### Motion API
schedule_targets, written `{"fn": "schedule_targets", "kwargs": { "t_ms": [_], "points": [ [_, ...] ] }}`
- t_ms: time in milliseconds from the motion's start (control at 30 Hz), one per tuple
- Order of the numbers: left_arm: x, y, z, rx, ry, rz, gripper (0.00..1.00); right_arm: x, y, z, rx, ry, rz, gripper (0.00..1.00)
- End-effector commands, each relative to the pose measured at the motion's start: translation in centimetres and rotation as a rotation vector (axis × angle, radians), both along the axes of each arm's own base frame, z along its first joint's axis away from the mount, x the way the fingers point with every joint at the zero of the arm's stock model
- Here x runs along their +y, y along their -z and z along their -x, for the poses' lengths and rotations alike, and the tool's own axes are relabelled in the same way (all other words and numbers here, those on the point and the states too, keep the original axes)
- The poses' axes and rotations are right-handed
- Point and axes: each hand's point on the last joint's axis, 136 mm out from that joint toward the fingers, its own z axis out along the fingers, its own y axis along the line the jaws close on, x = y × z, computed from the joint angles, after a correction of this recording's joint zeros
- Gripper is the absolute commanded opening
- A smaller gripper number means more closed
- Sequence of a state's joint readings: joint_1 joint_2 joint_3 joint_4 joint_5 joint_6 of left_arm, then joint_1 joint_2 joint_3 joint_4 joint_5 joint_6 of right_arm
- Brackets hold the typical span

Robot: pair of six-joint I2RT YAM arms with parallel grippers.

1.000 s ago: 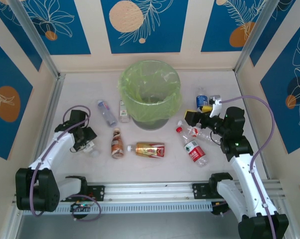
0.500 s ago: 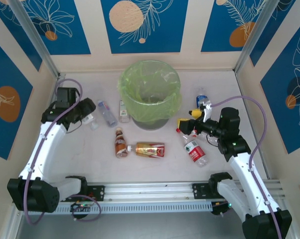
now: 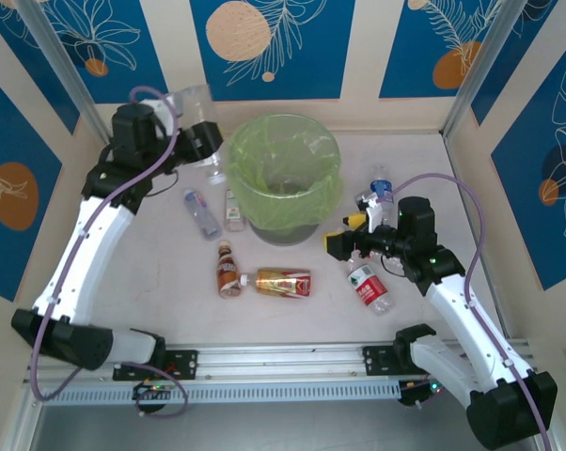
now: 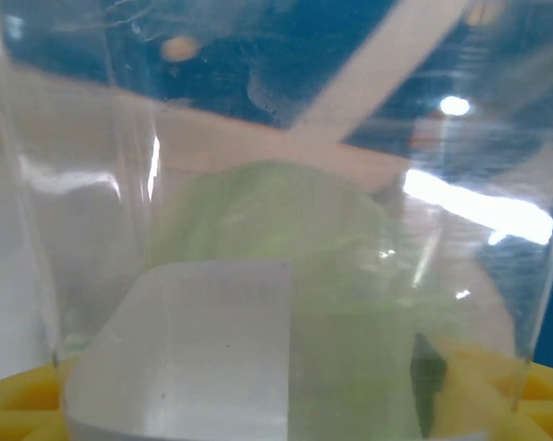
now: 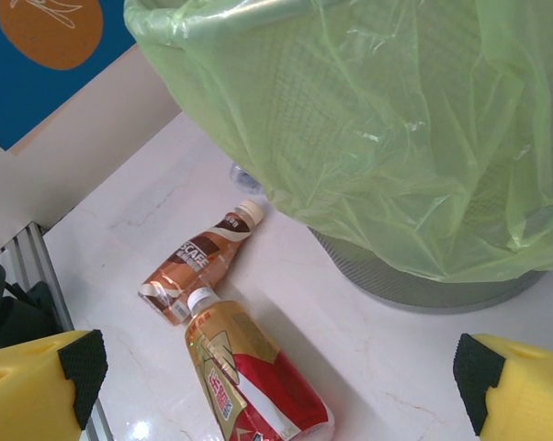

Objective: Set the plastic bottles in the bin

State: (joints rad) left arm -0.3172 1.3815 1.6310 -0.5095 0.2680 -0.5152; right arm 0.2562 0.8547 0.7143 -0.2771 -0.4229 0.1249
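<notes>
Bin [image 3: 284, 177]: round grey basket with a lime-green liner, upright at mid-table toward the back wall. From the right wrist its draped liner and mesh base fill the upper right [image 5: 396, 138].

Clear bottle [image 3: 196, 105]: off the table, held high just beside the bin's left rim, not over the opening as far as the top view shows. Left tool [image 3: 204, 143] clamped on it. In the left wrist view the bottle wall [image 4: 276, 184] sits right against the lens, yellow pads [image 4: 19, 409] at the bottom edge, the bin's green showing through the plastic.

Bottles lying on the table [image 3: 170, 301]:
- blue-labelled bottle [image 3: 200, 213], left of the bin, apart from it
- small pale bottle [image 3: 233, 211], just beside the bin's left base
- brown bottle [image 3: 227, 270], white cap, in front of the bin to the left; also [image 5: 203, 262]
- red-gold bottle [image 3: 283, 282], on its side, its cap end just beside the brown bottle; also [image 5: 253, 377]
- red-white-labelled bottle [image 3: 369, 287], front right of the bin
- blue-capped bottle [image 3: 381, 185], right of the bin, behind the right arm; can't tell whether upright

Right tool [image 3: 345, 233]: raised, near the bin's right side, pointing at it. Fingers [image 5: 38, 377] spread apart at the view's lower corners, nothing between them.
</notes>
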Motion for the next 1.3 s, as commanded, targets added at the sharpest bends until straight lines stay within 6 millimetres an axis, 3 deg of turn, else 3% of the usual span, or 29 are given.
{"fn": "schedule_targets", "kwargs": {
  "t_ms": [0,200,367,567,800,1033,1267],
  "points": [
    [-4.7,-3.7,-0.2,-0.152,0.162,-0.018,0.70,-0.2,-0.8,-0.8,-0.049,0.030,0.010,0.99],
    [-10.8,-3.6,-3.2,-0.228,0.239,-0.112,0.70,-0.3,-0.8,-1.2,-0.051,0.054,0.009,0.99],
    [-14.2,0.2,-6.0,-0.205,0.254,-0.220,0.70,-0.7,-0.6,-1.1,-0.043,0.077,0.024,0.99],
    [-14.8,5.8,-8.3,-0.134,0.201,-0.338,0.71,-1.3,-0.2,-0.8,-0.050,0.108,0.042,0.99],
    [-15.4,10.8,-8.1,-0.044,0.238,-0.367,0.73,-1.7,0.4,-1.1,-0.034,0.138,0.059,0.99],
    [-15.5,14.0,-7.4,0.029,0.240,-0.343,0.76,-2.0,1.0,-1.3,-0.016,0.162,0.065,0.99],
    [-15.4,14.3,-6.5,0.047,0.252,-0.313,0.89,-2.4,1.6,-1.4,-0.010,0.181,0.085,0.99]
  ]
}}
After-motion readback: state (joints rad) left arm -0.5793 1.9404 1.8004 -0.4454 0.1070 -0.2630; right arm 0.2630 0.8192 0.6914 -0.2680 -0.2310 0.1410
